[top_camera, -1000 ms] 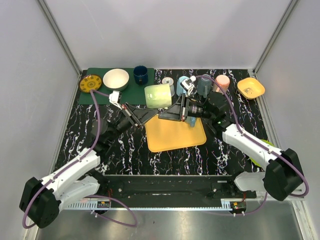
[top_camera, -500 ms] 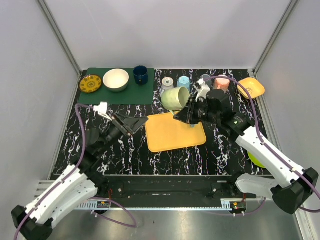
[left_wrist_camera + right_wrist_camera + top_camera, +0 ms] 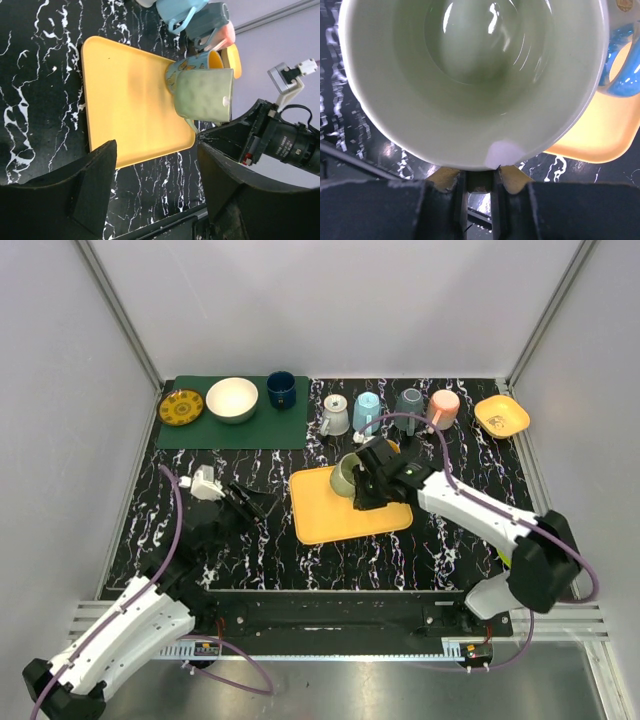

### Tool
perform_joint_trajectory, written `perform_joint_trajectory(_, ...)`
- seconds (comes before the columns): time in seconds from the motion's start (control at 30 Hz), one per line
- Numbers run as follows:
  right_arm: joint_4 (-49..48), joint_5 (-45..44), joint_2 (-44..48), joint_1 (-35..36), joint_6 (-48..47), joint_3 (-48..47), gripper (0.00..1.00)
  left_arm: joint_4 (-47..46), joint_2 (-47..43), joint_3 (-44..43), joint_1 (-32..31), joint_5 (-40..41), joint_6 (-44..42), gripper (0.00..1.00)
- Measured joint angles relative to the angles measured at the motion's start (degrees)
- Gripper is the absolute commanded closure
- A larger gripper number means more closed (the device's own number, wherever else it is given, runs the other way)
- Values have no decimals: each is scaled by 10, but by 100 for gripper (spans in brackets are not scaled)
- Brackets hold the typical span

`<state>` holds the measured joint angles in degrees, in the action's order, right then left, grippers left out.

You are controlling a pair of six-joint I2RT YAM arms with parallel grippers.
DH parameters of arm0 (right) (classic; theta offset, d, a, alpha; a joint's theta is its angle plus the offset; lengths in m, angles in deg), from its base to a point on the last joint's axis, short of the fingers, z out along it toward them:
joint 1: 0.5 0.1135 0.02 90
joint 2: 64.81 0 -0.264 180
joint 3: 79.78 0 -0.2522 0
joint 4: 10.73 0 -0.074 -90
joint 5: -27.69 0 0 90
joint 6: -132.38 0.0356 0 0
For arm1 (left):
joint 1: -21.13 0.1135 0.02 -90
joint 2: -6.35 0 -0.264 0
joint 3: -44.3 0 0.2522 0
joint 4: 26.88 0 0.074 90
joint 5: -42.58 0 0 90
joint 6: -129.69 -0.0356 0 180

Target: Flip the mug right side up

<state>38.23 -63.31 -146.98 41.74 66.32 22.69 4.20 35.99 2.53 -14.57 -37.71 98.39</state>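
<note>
Mug: pale green ceramic mug (image 3: 346,476), roughly mouth up, over the 12 o'clock edge of the orange-yellow plastic tray (image 3: 330,525).
Right claw (image 3: 479,179): clenched on the mug's handle.
Left claw (image 3: 156,150): released, at the tray's 9 o'clock.
Risk: the thin handle pinch may slip; the butterfly-patterned blue mug (image 3: 192,64) just beside could get knocked.
Writing: none readable.

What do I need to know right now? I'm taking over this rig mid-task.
Left gripper: open, empty, left of the tray.
Right gripper: shut on the mug, holding it mouth up at the tray's far edge.
Done: the mug is upright.
Left: I can't tell whether it touches the tray; set it down, release, pull back.
</note>
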Motion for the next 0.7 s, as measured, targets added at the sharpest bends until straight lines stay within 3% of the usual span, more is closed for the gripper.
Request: perform_joint_trajectory(0.7, 5, -81, -235, 1, -9, -126, 100, 37, 34, 24, 0, 0, 13, 34)
